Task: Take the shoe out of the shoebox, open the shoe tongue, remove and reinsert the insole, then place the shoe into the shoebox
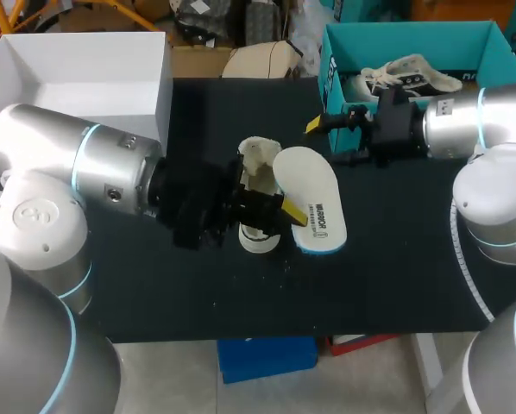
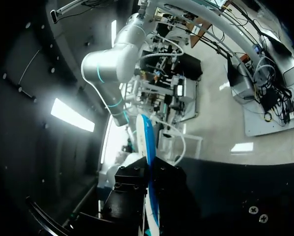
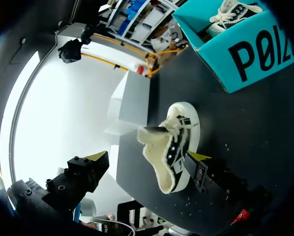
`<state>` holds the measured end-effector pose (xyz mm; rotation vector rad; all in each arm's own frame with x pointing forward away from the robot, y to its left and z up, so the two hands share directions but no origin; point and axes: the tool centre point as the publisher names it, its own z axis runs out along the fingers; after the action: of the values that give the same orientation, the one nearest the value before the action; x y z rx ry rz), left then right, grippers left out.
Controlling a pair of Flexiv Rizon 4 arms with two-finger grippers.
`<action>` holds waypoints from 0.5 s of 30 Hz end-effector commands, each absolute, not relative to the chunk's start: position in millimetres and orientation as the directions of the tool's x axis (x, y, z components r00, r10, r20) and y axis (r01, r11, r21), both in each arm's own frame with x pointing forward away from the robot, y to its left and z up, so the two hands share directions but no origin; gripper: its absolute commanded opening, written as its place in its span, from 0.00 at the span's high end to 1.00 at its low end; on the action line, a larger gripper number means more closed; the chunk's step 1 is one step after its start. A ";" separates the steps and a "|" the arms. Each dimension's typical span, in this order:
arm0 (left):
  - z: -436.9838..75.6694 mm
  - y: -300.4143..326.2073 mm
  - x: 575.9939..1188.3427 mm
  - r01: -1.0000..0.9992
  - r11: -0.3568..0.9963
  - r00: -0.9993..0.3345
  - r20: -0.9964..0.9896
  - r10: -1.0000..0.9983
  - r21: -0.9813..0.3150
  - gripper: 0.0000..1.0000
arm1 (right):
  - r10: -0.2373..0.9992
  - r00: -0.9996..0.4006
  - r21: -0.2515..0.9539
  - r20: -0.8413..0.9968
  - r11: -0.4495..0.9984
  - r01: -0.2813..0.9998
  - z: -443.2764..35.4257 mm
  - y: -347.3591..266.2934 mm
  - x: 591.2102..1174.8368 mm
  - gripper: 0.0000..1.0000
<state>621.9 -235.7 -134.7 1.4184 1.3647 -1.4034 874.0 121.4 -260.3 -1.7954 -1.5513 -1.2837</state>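
A white shoe [image 1: 256, 194] with a fleecy lining stands on the black table mat, near the middle. Just right of it a white insole [image 1: 311, 200] with a blue edge is held tilted over the mat, and my left gripper [image 1: 288, 210] is shut on its near end. In the left wrist view the insole [image 2: 148, 147] shows edge-on between the fingers. My right gripper [image 1: 331, 142] is open above the mat, beside the teal shoebox [image 1: 331, 52]. In the right wrist view the shoe [image 3: 179, 147] lies ahead of the open right gripper [image 3: 147, 164], untouched.
A second white shoe [image 1: 409, 76] lies inside the teal shoebox [image 3: 235, 49] at the back right. An open white box [image 1: 77, 73] stands at the back left, its near corner [image 3: 132, 103] off to the left of the shoe. Small crumbs dot the mat.
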 end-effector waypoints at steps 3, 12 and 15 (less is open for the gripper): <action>-166.3 -246.9 616.9 0.980 -0.195 0.060 -0.981 0.184 0.024 1.00 | 0.523 -0.060 0.236 0.850 -0.276 0.932 -261.1 122.4 873.6 0.00; -201.9 -230.2 628.8 0.968 -0.189 0.181 -0.981 0.070 0.165 1.00 | 0.523 -0.060 0.236 0.850 -0.276 0.932 -261.1 122.4 873.6 0.00; -213.2 -226.0 638.6 0.959 -0.199 0.213 -0.976 0.039 0.201 1.00 | 0.523 -0.060 0.236 0.850 -0.276 0.932 -261.1 122.4 873.6 0.00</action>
<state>633.2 -230.9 -200.0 1.5144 1.0454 -1.1337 873.9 121.6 -260.2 -1.7953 -1.5515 -1.2839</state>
